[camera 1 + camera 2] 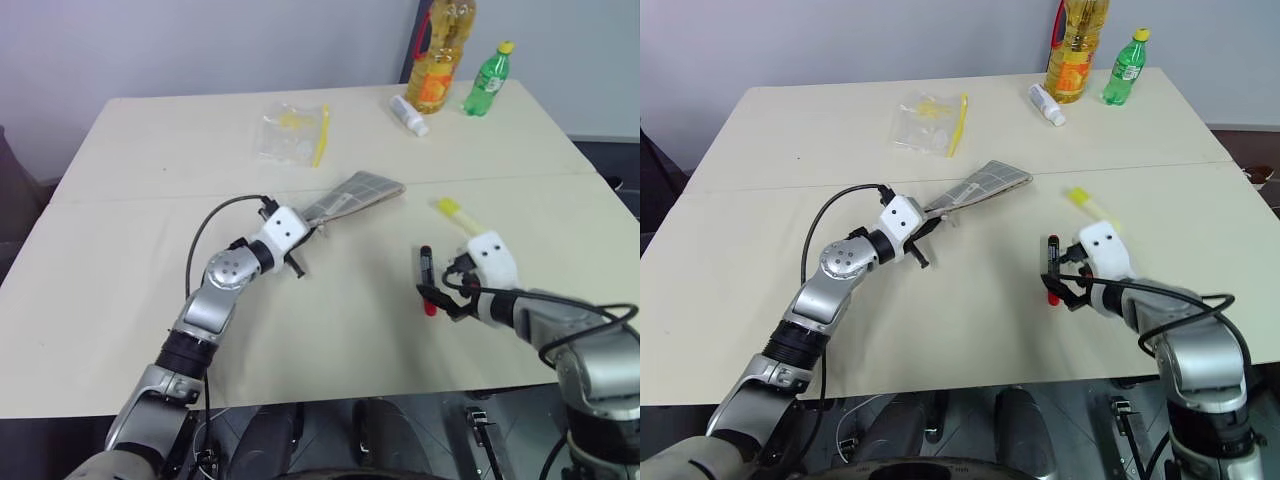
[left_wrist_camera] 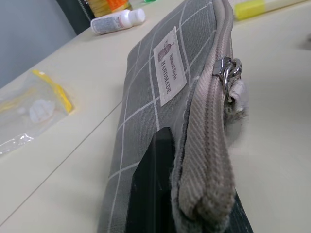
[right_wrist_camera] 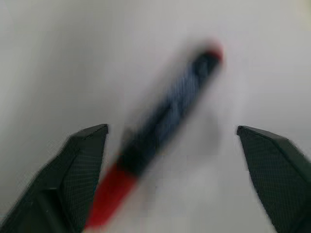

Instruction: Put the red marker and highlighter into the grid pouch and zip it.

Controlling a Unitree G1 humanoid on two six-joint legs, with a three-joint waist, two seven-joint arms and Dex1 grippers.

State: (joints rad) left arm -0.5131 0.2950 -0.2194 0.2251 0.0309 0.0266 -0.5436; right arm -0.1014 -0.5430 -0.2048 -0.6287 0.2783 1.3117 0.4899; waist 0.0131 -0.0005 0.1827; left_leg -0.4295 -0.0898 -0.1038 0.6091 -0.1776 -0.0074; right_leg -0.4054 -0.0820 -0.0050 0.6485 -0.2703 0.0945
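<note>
The grid pouch (image 1: pixel 355 193) is grey with white lines. Its near end is raised off the table and pinched edge-up in my left gripper (image 1: pixel 312 228), which is shut on it. In the left wrist view its white label (image 2: pixel 170 65) and zipper pull (image 2: pixel 228 73) show beyond my black finger (image 2: pixel 153 194). The red marker (image 1: pixel 426 280) lies on the table at the right, red end toward me. My right gripper (image 3: pixel 171 128) hangs just above it, open, one finger on each side and neither touching it. The yellow highlighter (image 1: pixel 452 210) lies a little farther back.
A clear plastic bag with a yellow strip (image 1: pixel 293 132) lies at the back centre. An oil bottle (image 1: pixel 438 60), a green bottle (image 1: pixel 487 80) and a small white bottle on its side (image 1: pixel 409 114) sit at the back right. The table's front edge (image 1: pixel 330 398) is close below the arms.
</note>
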